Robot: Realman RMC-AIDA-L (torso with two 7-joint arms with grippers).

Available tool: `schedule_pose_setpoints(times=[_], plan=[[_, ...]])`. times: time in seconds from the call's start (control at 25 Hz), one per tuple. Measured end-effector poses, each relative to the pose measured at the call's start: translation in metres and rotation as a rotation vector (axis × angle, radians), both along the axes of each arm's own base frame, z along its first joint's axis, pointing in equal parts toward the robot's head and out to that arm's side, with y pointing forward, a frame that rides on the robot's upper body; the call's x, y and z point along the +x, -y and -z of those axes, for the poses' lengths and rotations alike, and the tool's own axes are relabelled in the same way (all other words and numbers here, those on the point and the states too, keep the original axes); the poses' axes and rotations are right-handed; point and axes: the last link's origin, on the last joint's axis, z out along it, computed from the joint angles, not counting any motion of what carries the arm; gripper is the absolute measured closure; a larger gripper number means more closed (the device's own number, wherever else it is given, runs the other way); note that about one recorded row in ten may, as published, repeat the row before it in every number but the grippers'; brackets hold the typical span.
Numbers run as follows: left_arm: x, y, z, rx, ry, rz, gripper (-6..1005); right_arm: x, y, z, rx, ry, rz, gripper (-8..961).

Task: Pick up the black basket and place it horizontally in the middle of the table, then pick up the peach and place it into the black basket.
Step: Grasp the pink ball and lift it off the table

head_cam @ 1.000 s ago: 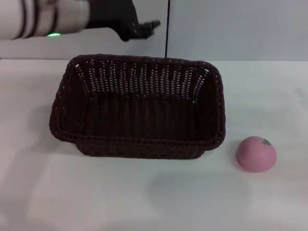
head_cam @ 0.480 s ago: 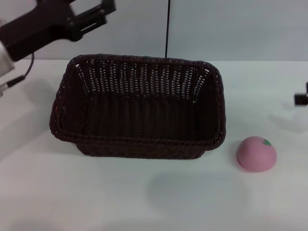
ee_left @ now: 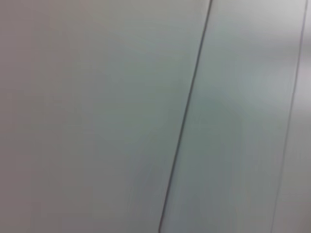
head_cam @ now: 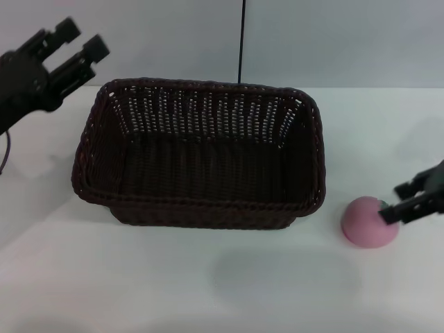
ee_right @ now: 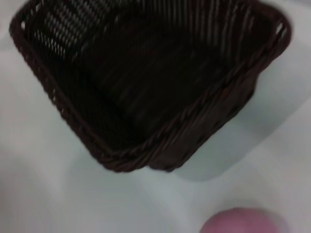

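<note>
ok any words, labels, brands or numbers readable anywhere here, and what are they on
None: no text shows in any view.
The black basket is plain dark weave with no tag.
The peach carries only a green leaf mark, mostly hidden by the right tool.
The table is bare white.
The left tool, raised left of the basket, shows no lettering.
The left wrist view shows only a blank wall panel.

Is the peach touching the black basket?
Apart. The head view shows a strip of white table between the peach and the black basket; the right wrist view agrees.
</note>
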Motion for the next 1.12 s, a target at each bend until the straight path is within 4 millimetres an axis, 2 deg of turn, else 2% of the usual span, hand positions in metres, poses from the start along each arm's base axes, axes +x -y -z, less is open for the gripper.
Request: schedule_pose_setpoints(times=[0.08, 0.12, 0.2, 0.28, 0.6, 1.04, 1.12], plan=[[0.0, 0.0, 0.0, 0.0, 0.0, 0.0, 281, -0.001, -0.001, 0.01, -0.028, 0.01, 0.02, 281], [-0.018, 0.015, 0.002, 0.0, 0.01, -0.062, 281, 0.001, -0.004, 0.019, -0.03, 0.021, 0.044, 281], [-0.018, 0.015, 0.002, 0.0, 0.01, -0.062, 281, 0.002, -0.006, 0.023, -0.025, 0.028, 0.058, 281], [-0.028, 0.024, 0.001, -0.003, 0.032, -0.102, 281, 0.005, -0.009, 0.029, -0.011, 0.04, 0.08, 281], [-0.033, 0.026, -0.001, 0.002, 0.041, -0.126, 283, 0.017, -0.011, 0.044, 0.006, 0.051, 0.139, 281], [-0.034, 0.022, -0.006, 0.018, 0.048, -0.139, 287, 0.017, -0.01, 0.036, 0.021, 0.031, 0.148, 597], [-0.035, 0.022, -0.008, 0.025, 0.049, -0.145, 287, 0.015, -0.009, 0.029, 0.033, 0.011, 0.157, 613]])
